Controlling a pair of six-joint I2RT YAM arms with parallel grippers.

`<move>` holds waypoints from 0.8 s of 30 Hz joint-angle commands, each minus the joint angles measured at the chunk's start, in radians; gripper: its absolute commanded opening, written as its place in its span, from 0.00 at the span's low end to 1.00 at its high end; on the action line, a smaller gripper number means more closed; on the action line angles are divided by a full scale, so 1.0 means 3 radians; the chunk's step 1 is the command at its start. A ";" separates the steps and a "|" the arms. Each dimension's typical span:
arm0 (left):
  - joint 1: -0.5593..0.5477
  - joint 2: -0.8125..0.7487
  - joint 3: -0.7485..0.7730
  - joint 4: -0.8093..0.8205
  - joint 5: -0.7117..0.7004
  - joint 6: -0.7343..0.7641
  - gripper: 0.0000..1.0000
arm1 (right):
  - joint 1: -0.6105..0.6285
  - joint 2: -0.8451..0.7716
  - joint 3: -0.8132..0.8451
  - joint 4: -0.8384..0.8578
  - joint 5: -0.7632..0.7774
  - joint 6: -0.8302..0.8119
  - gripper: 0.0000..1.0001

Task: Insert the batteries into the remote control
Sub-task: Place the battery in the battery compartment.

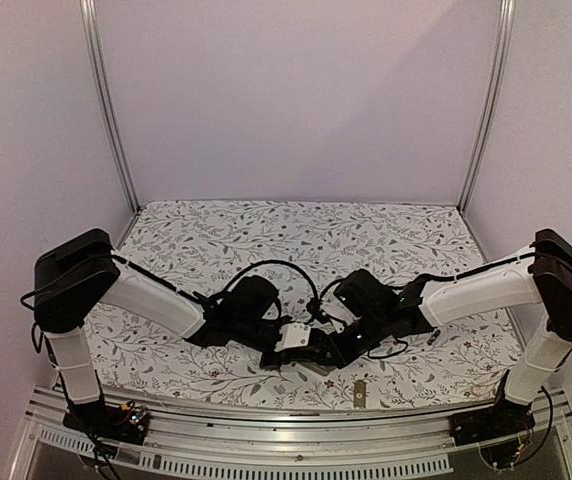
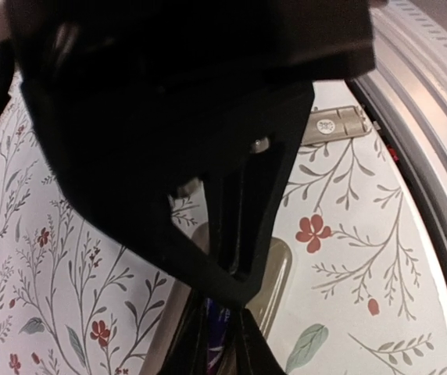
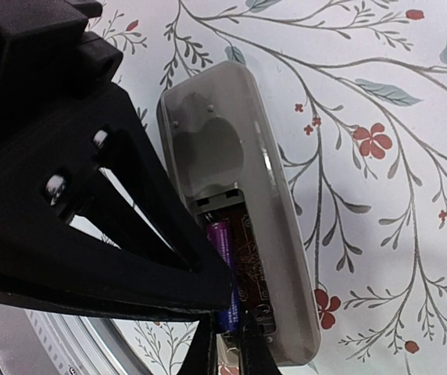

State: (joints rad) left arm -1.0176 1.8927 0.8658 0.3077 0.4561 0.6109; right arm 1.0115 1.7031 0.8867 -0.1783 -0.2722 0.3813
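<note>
**Ana:** What is the remote (image 3: 282, 234) like?

**Ben:** A slim slab of smooth grey-beige plastic with rounded corners. It lies back up on the cloth (image 1: 366, 240), near the table's front edge. The bay is uncovered and shows a brown recess. One battery (image 3: 221, 238), a glossy purple cylinder, lies lengthwise in it.

**Ana:** And the arms?

**Ben:** The left arm (image 1: 151, 300) and the right arm (image 1: 476, 290) have white forearms and black wrists. With elbows out to the sides, they slope inward and meet low over the remote.

**Ana:** The claws?

**Ben:** The right claw (image 3: 225, 351) has its black tips drawn together at the battery's near end. I cannot tell whether they pinch it. The left claw (image 2: 217, 351) has its tips close, with a purple sliver between them. I cannot tell if that is a grip.

**Ana:** The surroundings?

**Ben:** The cloth is white, printed with grey sprigs and small red flowers. A flat grey cover (image 2: 337, 125) lies apart from the remote, just beside the ribbed aluminium rail (image 1: 296, 440). The walls (image 1: 296, 100) are pale lilac, with metal posts (image 1: 106, 100) in the corners.
</note>
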 commanded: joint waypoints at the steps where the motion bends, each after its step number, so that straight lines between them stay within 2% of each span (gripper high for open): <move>1: -0.0056 0.0065 0.0044 -0.0001 0.0004 0.0024 0.11 | 0.0004 0.0088 -0.0036 0.0247 0.0064 0.0010 0.00; 4: -0.0060 0.0058 0.0040 -0.0014 -0.0001 0.0030 0.00 | 0.0003 0.0074 -0.0046 0.0238 0.0094 0.0008 0.00; 11: -0.0061 0.0043 0.0003 -0.0062 -0.0008 0.0064 0.00 | 0.0003 0.0016 -0.0057 0.0224 0.0140 -0.0018 0.00; 12: -0.0060 0.0041 0.0008 -0.0067 -0.0007 0.0069 0.01 | 0.0003 0.0020 -0.0050 0.0225 0.0136 -0.0022 0.00; 15: -0.0064 0.0030 0.0018 -0.0107 0.0010 0.0064 0.14 | 0.0003 0.0034 -0.0045 0.0243 0.0131 -0.0015 0.00; 17: -0.0064 0.0023 0.0026 -0.0145 0.0019 0.0084 0.17 | 0.0003 0.0026 -0.0063 0.0263 0.0129 -0.0003 0.00; 24: -0.0058 0.0075 0.0074 -0.0240 -0.0028 0.0113 0.15 | 0.0003 -0.0001 -0.0109 0.0374 0.0093 0.0006 0.00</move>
State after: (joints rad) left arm -1.0210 1.8927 0.8707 0.2924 0.4534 0.6312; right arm 1.0115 1.6993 0.8734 -0.1547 -0.2665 0.3813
